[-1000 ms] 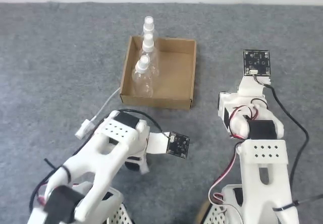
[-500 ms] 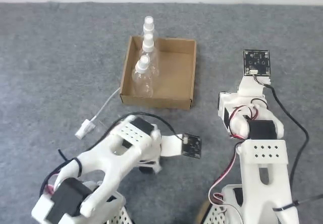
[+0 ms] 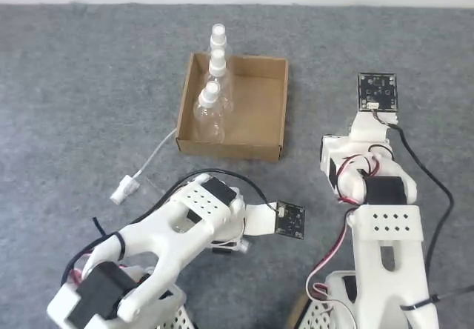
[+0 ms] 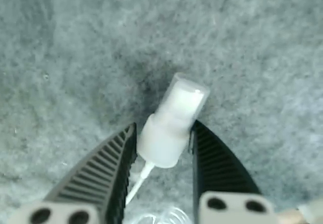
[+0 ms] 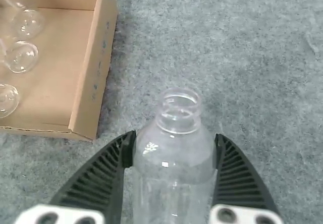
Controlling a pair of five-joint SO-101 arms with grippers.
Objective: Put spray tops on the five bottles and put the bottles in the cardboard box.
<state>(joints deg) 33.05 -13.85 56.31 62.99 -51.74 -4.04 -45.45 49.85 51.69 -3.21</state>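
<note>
Up close, the left gripper point(image 4: 163, 128) is closing around a spray top point(image 4: 174, 108) on the carpet point(image 4: 262, 42). The right gripper point(image 5: 174, 137) clasps an uncapped bottle point(image 5: 174, 173) near the cardboard box point(image 5: 93, 82). From overhead, three capped bottles point(image 3: 210, 114) stand inside it (along one wall), and a loose spray top point(image 3: 124, 190) lies well apart.

Both arms are built from white printed shells. The left arm point(image 3: 178, 233) is pierced by rows of small round holes. The right arm point(image 3: 385, 233) is perforated likewise, threaded with red and white wires point(image 3: 348, 175) and trailed by a black cable point(image 3: 429, 173). A square black circuit board point(image 3: 377, 92) is mounted at each wrist. The left tool point(image 4: 164, 127) and the right tool point(image 5: 174, 137) are fitted with black ribbed fingers point(image 4: 108, 176) on pale bases drilled with screw holes.
</note>
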